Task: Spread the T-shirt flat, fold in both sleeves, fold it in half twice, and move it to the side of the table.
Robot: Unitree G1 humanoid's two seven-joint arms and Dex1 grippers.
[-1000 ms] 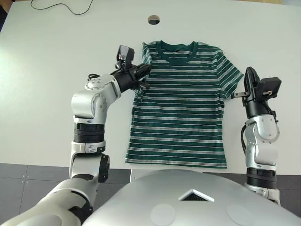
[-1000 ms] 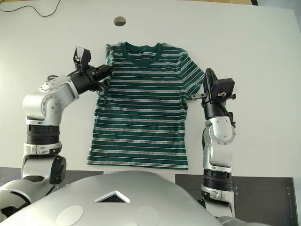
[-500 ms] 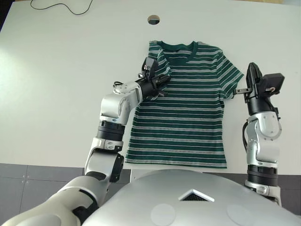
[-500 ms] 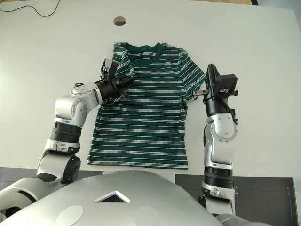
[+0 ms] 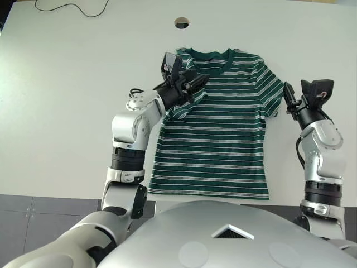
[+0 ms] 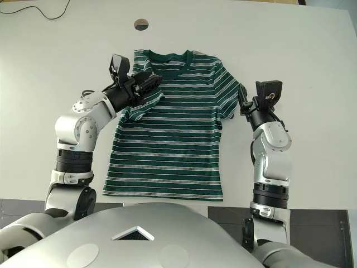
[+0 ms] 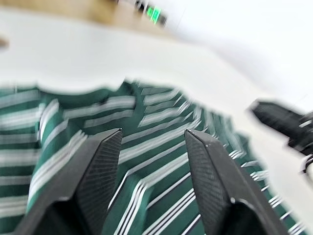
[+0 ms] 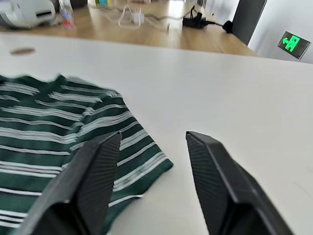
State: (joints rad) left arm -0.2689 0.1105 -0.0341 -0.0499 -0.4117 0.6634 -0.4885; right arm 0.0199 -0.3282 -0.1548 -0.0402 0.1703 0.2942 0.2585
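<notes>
A green T-shirt [image 5: 217, 145] with white stripes lies face up on the white table [image 5: 67, 111], collar at the far side. Its left sleeve [image 5: 181, 109] is folded in over the chest. My left gripper [image 5: 199, 82] hovers over that fold near the collar, open, and the left wrist view has striped cloth below the gap between its fingers [image 7: 98, 166]. The right sleeve [image 5: 273, 89] still lies spread outward. My right gripper [image 5: 288, 96] stands open just beside that sleeve's hem [image 8: 146, 166], holding nothing.
A round hole [image 5: 181, 23] sits in the table beyond the collar. A black cable [image 5: 72, 8] lies at the far left. The table's front edge [image 5: 56, 194] runs close under the shirt's hem. Bare white tabletop lies left and right of the shirt.
The left gripper swung inward from the shirt's left edge, bringing the left sleeve over the chest. The right gripper turned and shifted slightly toward the right sleeve.
</notes>
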